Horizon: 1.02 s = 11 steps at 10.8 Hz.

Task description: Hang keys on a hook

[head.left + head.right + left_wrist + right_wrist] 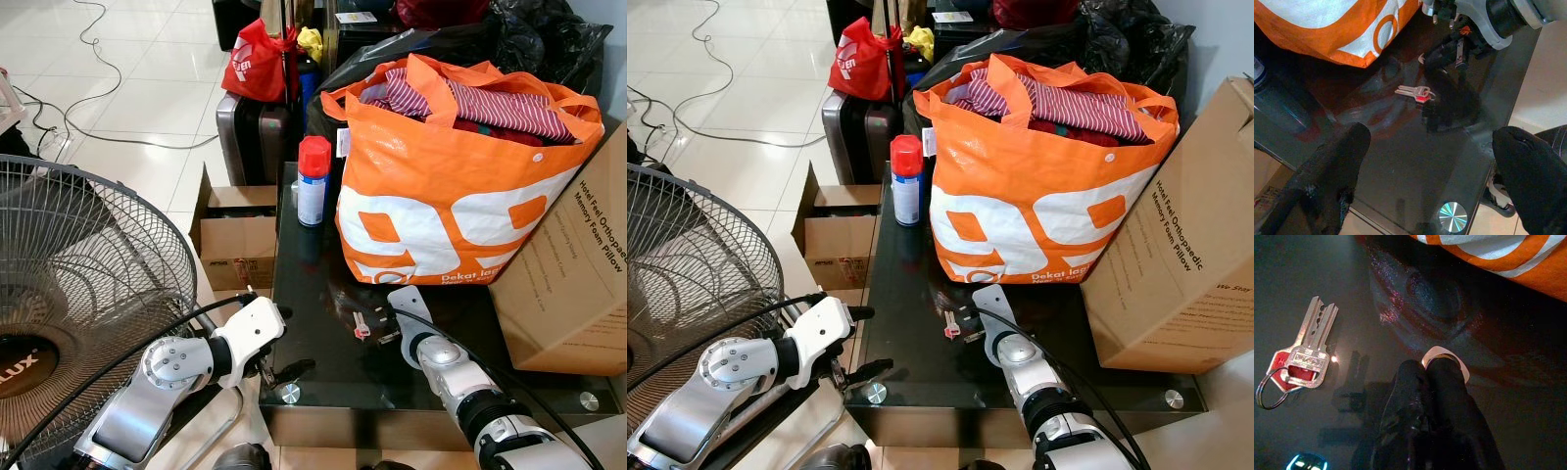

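Keys (1303,360) flat on dark glass table (323,367), just in front of orange bag (451,186), loose. Right gripper (384,331) low over the glass just beside them, keys at its 9 o'clock; fingers (1425,396) pressed together on the small pale hook. Left gripper (279,367) parked at the table's near left edge, fingers (1334,166) spread wide, likely waiting. Spray can (313,181) at 11 o'clock of the keys, well apart. Hook seen at the right gripper's fingertips.

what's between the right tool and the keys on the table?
Nothing but bare dark glass table top. In the right wrist view, the right tool, fingers together, sits beside the keys without touching them.
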### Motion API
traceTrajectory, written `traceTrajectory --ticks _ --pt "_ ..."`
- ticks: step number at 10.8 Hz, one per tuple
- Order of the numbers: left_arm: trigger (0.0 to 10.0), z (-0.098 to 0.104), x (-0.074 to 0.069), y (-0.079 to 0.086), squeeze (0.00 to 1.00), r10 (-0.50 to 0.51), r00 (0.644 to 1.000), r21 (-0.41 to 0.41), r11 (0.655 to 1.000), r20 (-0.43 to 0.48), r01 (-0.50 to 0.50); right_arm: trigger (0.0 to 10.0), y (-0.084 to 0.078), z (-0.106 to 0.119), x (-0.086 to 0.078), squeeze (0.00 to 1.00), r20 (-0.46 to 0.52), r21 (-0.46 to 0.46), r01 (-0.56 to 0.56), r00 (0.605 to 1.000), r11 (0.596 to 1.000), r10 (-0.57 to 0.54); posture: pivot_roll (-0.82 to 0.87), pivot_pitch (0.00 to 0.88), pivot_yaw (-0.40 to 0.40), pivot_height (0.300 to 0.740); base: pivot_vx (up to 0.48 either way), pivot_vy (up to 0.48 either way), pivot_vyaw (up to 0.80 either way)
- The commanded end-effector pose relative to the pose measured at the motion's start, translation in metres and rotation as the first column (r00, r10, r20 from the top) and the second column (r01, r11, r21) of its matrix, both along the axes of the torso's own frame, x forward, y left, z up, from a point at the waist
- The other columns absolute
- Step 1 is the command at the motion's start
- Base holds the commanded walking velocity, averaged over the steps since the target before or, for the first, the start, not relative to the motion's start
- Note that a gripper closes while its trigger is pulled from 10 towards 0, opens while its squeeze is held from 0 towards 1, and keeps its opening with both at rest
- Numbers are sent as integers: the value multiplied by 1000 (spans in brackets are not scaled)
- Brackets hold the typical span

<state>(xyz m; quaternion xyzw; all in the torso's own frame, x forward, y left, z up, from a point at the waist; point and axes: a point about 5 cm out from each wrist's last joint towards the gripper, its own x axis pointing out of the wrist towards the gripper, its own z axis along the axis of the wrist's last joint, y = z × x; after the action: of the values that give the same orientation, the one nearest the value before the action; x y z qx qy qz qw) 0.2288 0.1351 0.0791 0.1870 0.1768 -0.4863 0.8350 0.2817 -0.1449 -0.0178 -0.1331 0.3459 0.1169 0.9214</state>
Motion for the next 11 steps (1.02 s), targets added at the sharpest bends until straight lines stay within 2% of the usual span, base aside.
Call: traceTrajectory --ticks 1,3,4,5,6,7,10,11 --pt "10000 1 -1 -2 631 -12 1000 0 1000 -3 12 667 -6 -7 -7 0 -39 5 34 999 999 -34 0 102 0 740 0 0 0" --pt "10000 1 -1 -4 627 -3 1000 -6 1000 4 3 235 -16 1 -4 0 19 47 67 998 997 -68 -2 88 -8 740 0 0 0" --pt "10000 1 -1 -5 631 8 1000 -11 1000 8 -8 314 -19 8 -3 0 49 115 82 995 990 -88 -3 77 -13 740 0 0 0" --pt "10000 1 -1 -4 627 33 999 -22 999 14 -32 314 -22 24 -8 0 78 305 100 989 947 -129 -5 71 -14 740 0 0 0" --pt "10000 1 0 -3 627 54 998 -32 998 22 -53 0 -22 36 -19 0 84 437 70 990 897 -118 -11 52 -14 740 0 0 0" --pt "10000 2 2 -2 624 74 997 -43 996 37 -72 0 -21 43 -26 0 86 523 54 990 851 -116 -11 35 -13 740 0 0 0" --pt "10000 4 7 -2 627 87 995 -54 995 54 -84 0 -27 47 -32 0 60 523 105 985 846 -159 -15 8 -6 740 0 0 0" --pt "10000 5 10 -4 627 95 994 -63 994 61 -91 0 -24 55 -29 0 63 556 100 985 825 -162 -17 0 -7 740 0 0 0"
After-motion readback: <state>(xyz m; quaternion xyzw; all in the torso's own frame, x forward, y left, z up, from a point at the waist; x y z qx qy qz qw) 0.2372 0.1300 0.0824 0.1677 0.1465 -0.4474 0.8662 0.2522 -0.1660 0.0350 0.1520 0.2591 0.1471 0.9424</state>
